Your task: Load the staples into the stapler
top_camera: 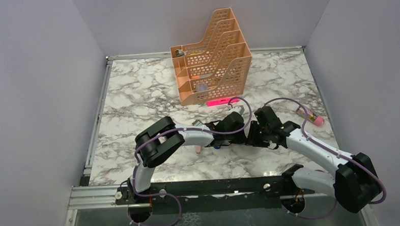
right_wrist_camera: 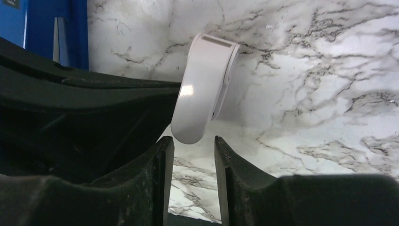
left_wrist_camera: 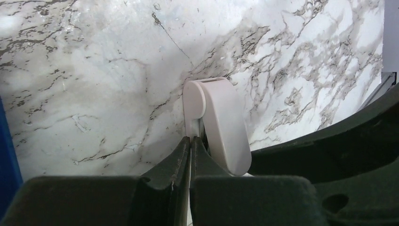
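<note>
We are seeing the left gripper (left_wrist_camera: pixel 190 141) pinching shut on the thin back flap of a small white plastic capsule-shaped piece (left_wrist_camera: pixel 217 123), with the grey-veined white marble table (top_camera: pixel 136 95) behind it. We cannot tell whether the piece is touching the marble. The right gripper (right_wrist_camera: pixel 194 141) is facing the same piece from the other side. Its two black fingers (right_wrist_camera: pixel 162 160) are standing apart, and the rounded end of the piece is hanging just above the gap, touching neither finger as far as we can tell.

A blue box (right_wrist_camera: pixel 42 33) is showing only in part: a blue strip at the left edge of the left wrist view and a blue block in the upper left corner of the right wrist view, close to both grippers. From overhead the two arms are meeting at mid-table and covering it. We cannot pick out the staples for sure.

Behind the grippers a peach-orange perforated plastic desk organiser (top_camera: pixel 214 66) is standing upright, and a flat bright-pink bar (top_camera: pixel 219 101) is lying just in front of it.
</note>
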